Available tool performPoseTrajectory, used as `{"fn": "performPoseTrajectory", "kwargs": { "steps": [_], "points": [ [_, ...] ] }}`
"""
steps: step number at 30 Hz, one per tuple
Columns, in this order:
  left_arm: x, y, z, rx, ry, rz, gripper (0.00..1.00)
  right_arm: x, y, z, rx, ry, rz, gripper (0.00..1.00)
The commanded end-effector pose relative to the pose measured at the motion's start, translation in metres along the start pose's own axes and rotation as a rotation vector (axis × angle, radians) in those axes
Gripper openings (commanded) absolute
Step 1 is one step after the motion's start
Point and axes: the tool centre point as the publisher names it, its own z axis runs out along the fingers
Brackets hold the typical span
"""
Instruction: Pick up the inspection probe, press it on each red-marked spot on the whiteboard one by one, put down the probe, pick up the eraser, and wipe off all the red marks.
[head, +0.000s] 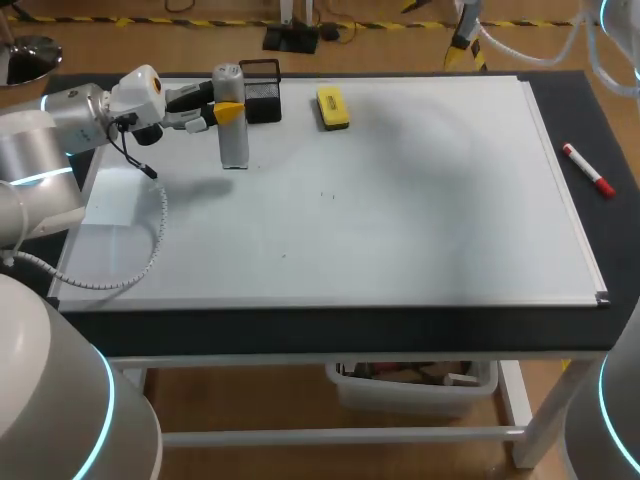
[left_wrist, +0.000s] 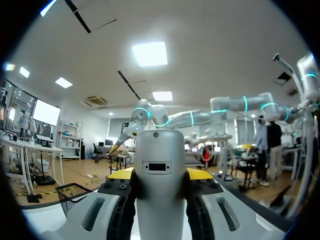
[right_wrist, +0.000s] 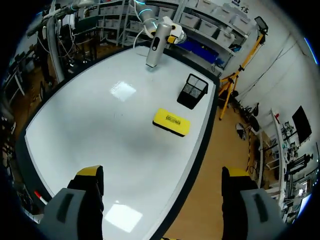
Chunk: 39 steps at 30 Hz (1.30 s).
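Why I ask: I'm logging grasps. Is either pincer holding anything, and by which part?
The left pincer holds the upright inspection probe by its upper body; the right pincer is open and empty.

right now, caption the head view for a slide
Left fingers grip the grey probe upright over the whiteboard, near the mesh basket and yellow eraser.

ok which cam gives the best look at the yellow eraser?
Right wrist view: the eraser lies in the open on the whiteboard, whole top face visible, beside the mesh holder. Head view shows it smaller, near the far edge. Left wrist view shows none of it; the probe in the left claw fills the middle.
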Motion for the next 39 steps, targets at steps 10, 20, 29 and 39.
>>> {"fn": "performPoseTrajectory", "kwargs": {
  "steps": [10, 20, 29, 39],
  "points": [
    [-0.031, -0.031, 0.009, -0.036, -0.001, 0.070, 0.00, -0.008, -0.007, 0.000, -0.014, 0.042, 0.001, 1.00],
    [-0.084, -0.063, 0.032, -0.027, 0.046, 0.106, 0.00, -0.008, -0.007, 0.000, -0.014, 0.042, 0.001, 1.00],
    [-0.120, -0.071, 0.052, -0.013, 0.076, 0.112, 0.00, -0.008, -0.007, 0.000, -0.014, 0.042, 0.001, 1.00],
    [-0.148, -0.066, 0.066, 0.021, 0.078, 0.123, 0.00, -0.008, -0.007, 0.000, -0.014, 0.042, 0.001, 1.00]
  ]
}}
